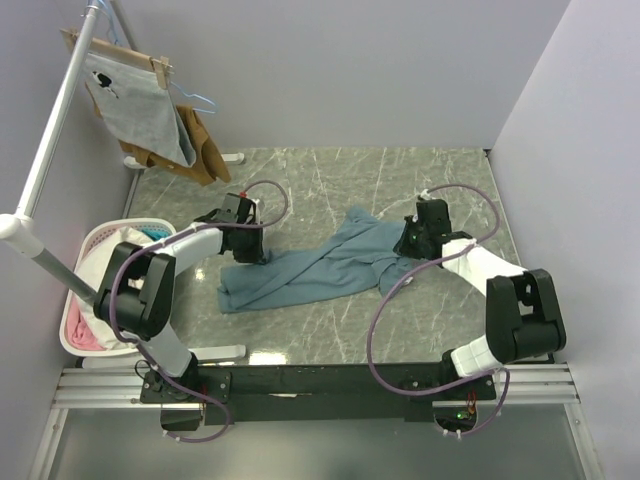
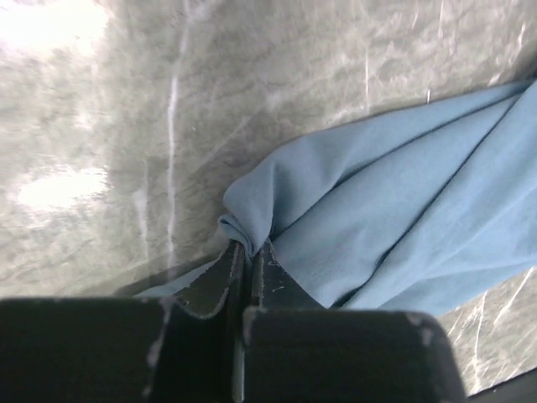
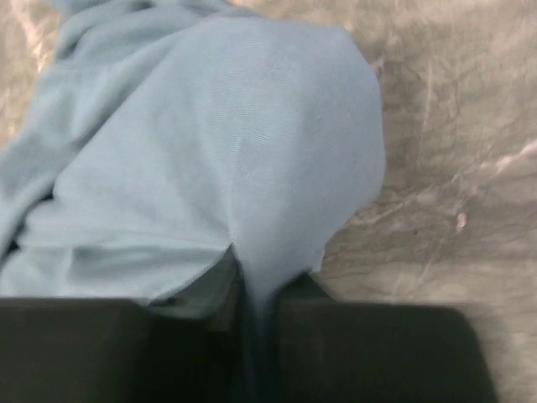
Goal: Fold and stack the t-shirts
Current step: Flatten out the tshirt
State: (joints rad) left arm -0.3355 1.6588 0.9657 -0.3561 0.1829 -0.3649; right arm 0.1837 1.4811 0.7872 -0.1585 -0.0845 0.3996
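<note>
1. A dusty teal-blue t-shirt (image 1: 320, 265) is lying crumpled in a long band across the middle of the grey marbled worktop (image 1: 330, 175), stretching between the two arms.
2. The left gripper (image 1: 248, 245) is reaching down onto the t-shirt's left end. In the left wrist view its jaws are pressing nearly together on a small raised fold of the cloth.
3. The right gripper (image 1: 408, 245) is sitting on the t-shirt's right end. In the right wrist view its jaws are standing narrow, pinching a tuck of the fabric that is bulging up ahead of them.
4. A white laundry basket (image 1: 95, 235) is standing at the worktop's left edge, holding pink and pale clothing.
5. A grey printed shirt (image 1: 140, 110) and a brown garment (image 1: 205, 150) are hanging above the far-left corner.
</note>
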